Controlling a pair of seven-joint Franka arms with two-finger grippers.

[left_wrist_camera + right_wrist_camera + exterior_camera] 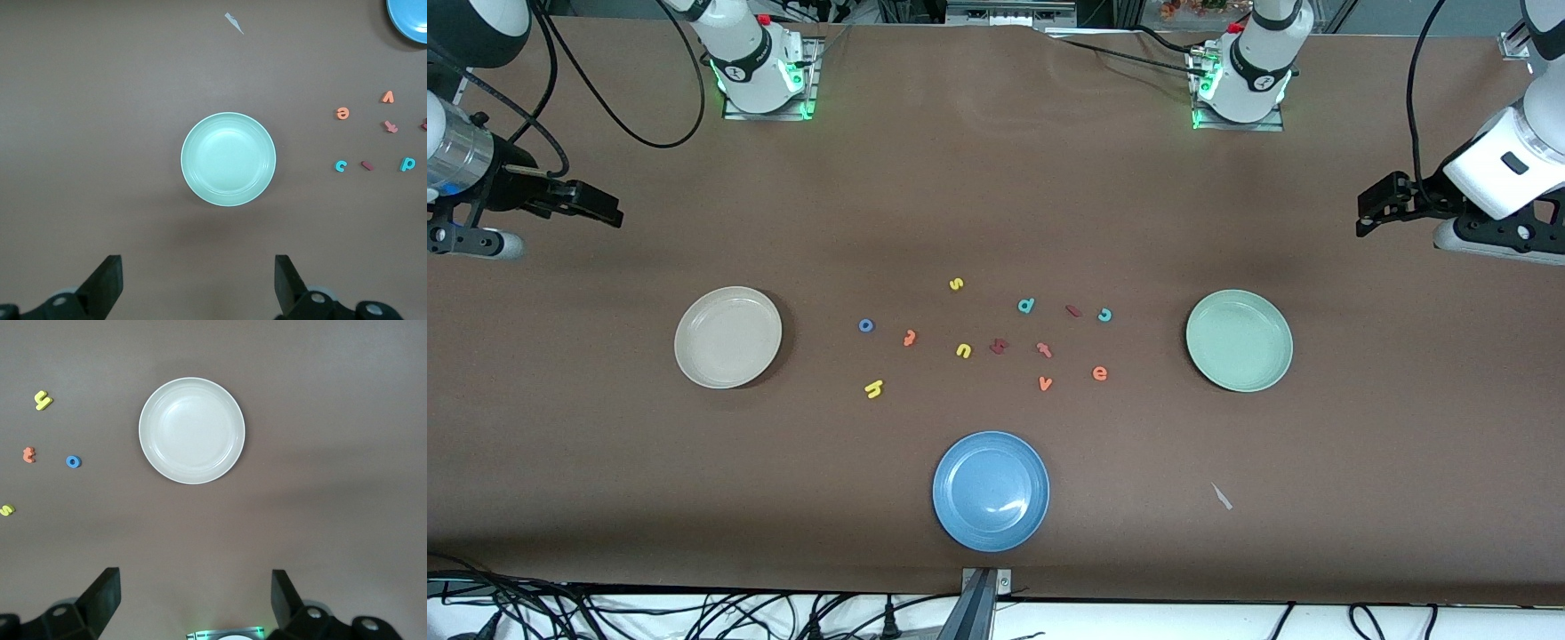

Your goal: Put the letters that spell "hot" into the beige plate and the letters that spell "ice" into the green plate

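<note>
The beige plate (727, 337) (192, 430) lies bare toward the right arm's end. The green plate (1239, 340) (228, 159) lies bare toward the left arm's end. Between them are scattered the yellow h (873, 388) (43, 401), blue o (865, 325) (73, 461), orange t (909, 338) (28, 455), dark red i (1073, 311) (367, 165), teal c (1104, 315) (341, 166) and orange e (1100, 373) (342, 113). My right gripper (605, 207) (193, 597) hangs open over bare table at its end. My left gripper (1371, 209) (198, 280) hangs open over bare table at its own end.
A blue plate (991, 491) sits nearest the front camera. Other letters lie among the task's: yellow s (956, 284), yellow u (963, 350), teal d (1026, 306), a dark red letter (999, 346), pinkish t (1044, 349), orange v (1045, 383). A pale scrap (1221, 496) lies near the green plate.
</note>
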